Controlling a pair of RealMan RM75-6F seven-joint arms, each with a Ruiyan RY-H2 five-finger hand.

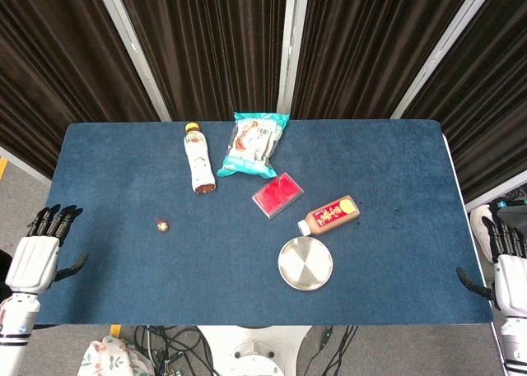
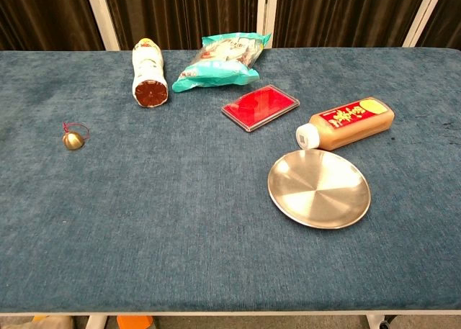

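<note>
Blue cloth table (image 1: 123,277): L hand (image 1: 34,257) hangs off its left edge, R hand (image 1: 508,269) off right edge, both w/ fingers spread, holding nothing. Nearest things: small bell (image 1: 163,225) left, steel plate (image 1: 305,263) & brown bottle (image 1: 329,215) right, all resting flat.

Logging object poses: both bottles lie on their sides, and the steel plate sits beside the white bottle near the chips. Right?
Not quite. The steel plate sits beside the brown bottle, as the chest view shows; the white bottle lies far off. Both do lie sideways.
</note>
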